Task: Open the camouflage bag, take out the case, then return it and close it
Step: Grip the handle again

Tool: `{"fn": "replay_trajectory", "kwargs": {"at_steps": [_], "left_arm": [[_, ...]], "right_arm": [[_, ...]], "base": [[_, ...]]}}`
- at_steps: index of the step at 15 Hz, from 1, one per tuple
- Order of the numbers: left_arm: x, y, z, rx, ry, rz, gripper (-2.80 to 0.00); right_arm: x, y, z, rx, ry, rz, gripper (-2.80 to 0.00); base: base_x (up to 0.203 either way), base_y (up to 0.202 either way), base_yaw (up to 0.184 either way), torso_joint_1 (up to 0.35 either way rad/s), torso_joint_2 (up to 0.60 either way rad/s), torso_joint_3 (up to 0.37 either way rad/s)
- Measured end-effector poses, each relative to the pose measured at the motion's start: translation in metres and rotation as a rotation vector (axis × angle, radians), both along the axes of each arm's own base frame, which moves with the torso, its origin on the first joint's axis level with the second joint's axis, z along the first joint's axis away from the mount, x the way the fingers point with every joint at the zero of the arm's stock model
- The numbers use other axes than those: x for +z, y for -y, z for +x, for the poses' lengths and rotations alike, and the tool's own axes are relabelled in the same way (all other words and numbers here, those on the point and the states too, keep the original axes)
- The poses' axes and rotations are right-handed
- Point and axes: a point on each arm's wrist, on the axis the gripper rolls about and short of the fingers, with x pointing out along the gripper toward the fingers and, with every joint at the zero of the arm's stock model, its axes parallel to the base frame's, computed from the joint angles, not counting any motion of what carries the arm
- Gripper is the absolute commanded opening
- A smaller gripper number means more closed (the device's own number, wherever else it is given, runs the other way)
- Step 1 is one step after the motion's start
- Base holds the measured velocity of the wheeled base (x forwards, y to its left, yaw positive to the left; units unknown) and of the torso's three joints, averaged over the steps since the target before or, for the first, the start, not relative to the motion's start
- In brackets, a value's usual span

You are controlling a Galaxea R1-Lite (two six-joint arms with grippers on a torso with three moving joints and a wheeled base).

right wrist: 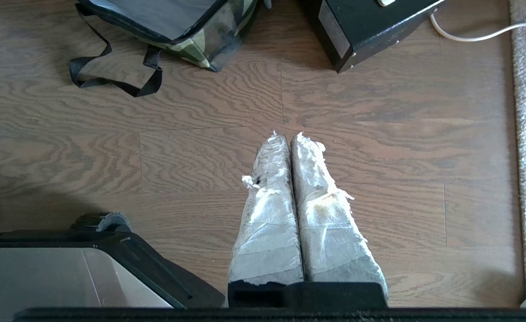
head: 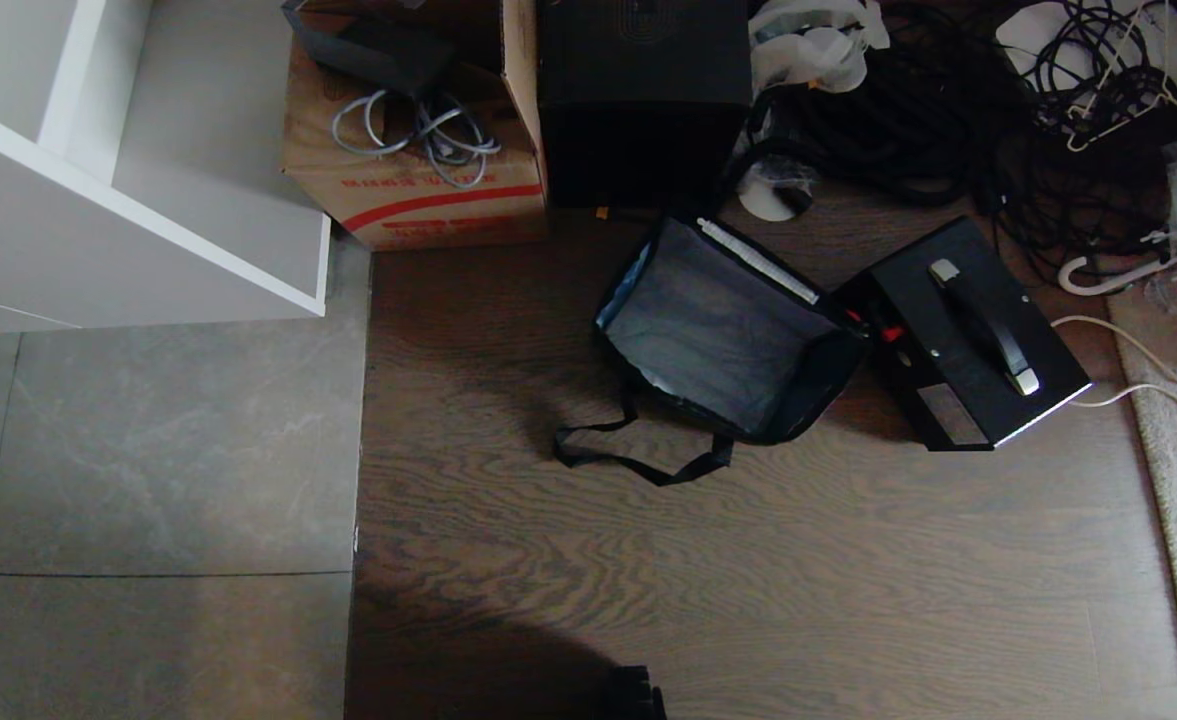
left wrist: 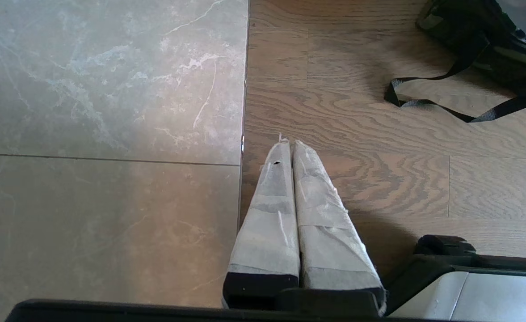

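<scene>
Fingers pressed together on right gripper (right wrist: 288, 136) and left gripper (left wrist: 288, 142), both empty above bare floor; bag (head: 723, 335) open, case (head: 978, 335) just beside it; next: spread wide, take handle (head: 983, 325) midway, lower level into bag.

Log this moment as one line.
bag: open, empty | case: on floor beside bag | left gripper: shut, idle | right gripper: shut, idle
</scene>
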Motion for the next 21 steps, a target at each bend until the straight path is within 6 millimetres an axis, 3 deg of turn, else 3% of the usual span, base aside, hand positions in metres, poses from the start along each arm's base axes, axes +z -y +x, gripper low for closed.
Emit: {"fn": "replay_trajectory", "kwargs": {"at_steps": [21], "left_arm": [[0.0001, 0.0000, 0.0000, 0.001, 0.001, 0.001, -2.80]], "right_arm": [[0.0001, 0.0000, 0.0000, -0.001, 0.001, 0.019, -2.80]], "base": [[0.000, 0.000, 0.000, 0.000, 0.00, 0.000]]}}
